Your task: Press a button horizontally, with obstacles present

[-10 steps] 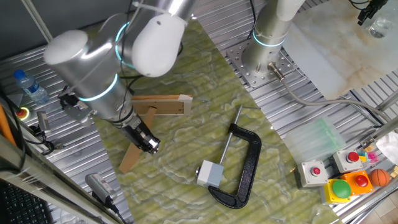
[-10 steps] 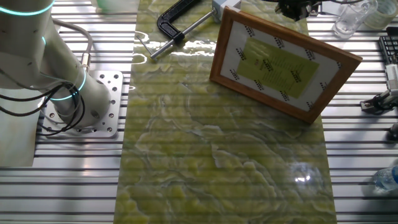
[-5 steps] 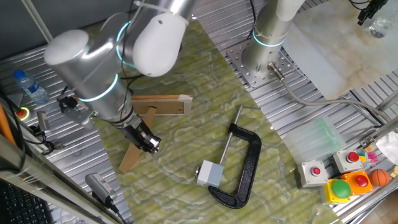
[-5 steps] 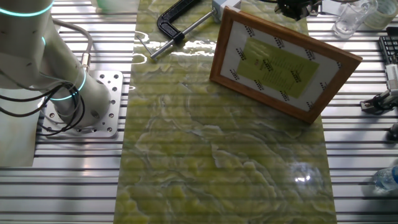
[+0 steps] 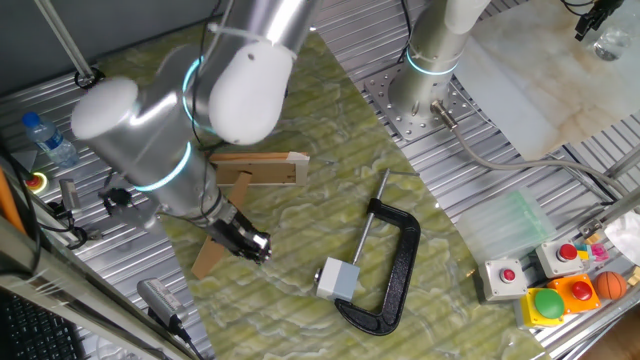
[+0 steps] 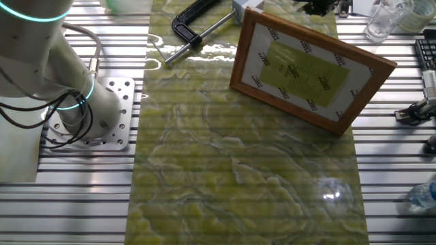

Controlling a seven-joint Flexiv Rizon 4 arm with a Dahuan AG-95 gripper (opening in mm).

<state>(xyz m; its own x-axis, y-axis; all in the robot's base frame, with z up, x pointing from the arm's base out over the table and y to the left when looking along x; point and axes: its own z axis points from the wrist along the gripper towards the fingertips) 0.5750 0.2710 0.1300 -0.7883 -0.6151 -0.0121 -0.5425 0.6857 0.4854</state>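
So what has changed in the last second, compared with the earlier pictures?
The gripper and the arm moved down and right in the overhead view, nearer the button. Nothing was grasped or released. The button, the black C-clamp and the wooden obstacles stayed in place.

**My arm, as the cameras show it**

I see a Flexiv Rizon arm (image 5: 170, 120) of fat, rounded silver-grey links with white end caps, each joint ringed by a thin glowing cyan band. Its wrist narrows to a dark, black gripper (image 5: 252, 243) with small pale details. Beside the bolted, perforated base plate (image 6: 112, 112), black cables curl around the pedestal, and a grey hose leaves the base.
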